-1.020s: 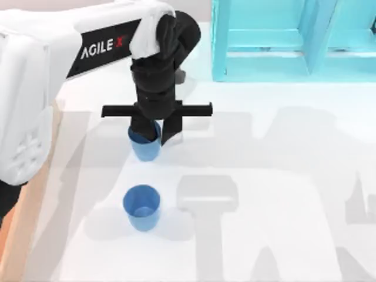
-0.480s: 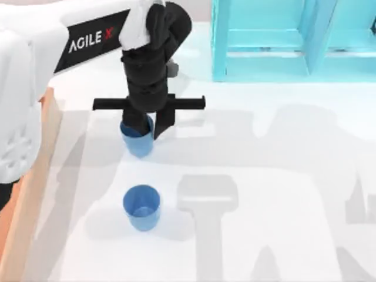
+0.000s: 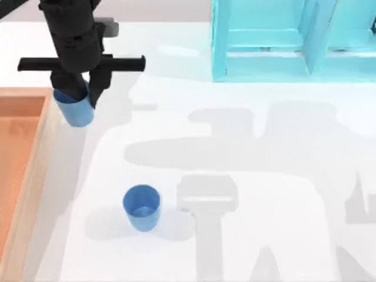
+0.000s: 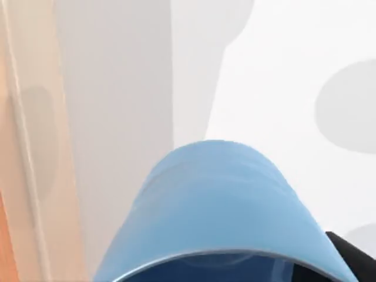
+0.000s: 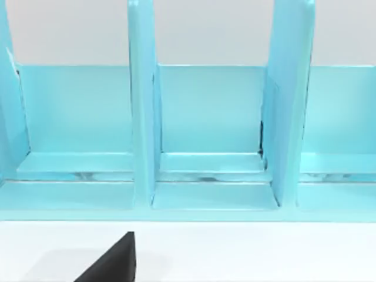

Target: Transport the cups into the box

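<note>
A: Left gripper — position?

B: Top-left of the table, just beside the box rim. Fingers clamped on one blue cup, one finger inside the rim, one outside. Cup hangs tilted, clear of the table surface, its shadow falling on the white top beneath.

A: Over the box yet?

B: At the edge. The held cup sits by the tan rim at the box's upper right corner; whether it overlaps the rim I cannot tell from above. In the left wrist view the cup fills the lower part, with the box's pale rim off to one side.

A: The other cup?

B: Second cup upright on the table, lower middle-left, well apart from the gripper and near the box's right side, not touching it.

A: Right arm?

B: Parked. One dark finger shows in its wrist view, facing the light-blue shelf frame. Finger spread: cannot tell. Shelf frame stands at the table's top right.
</note>
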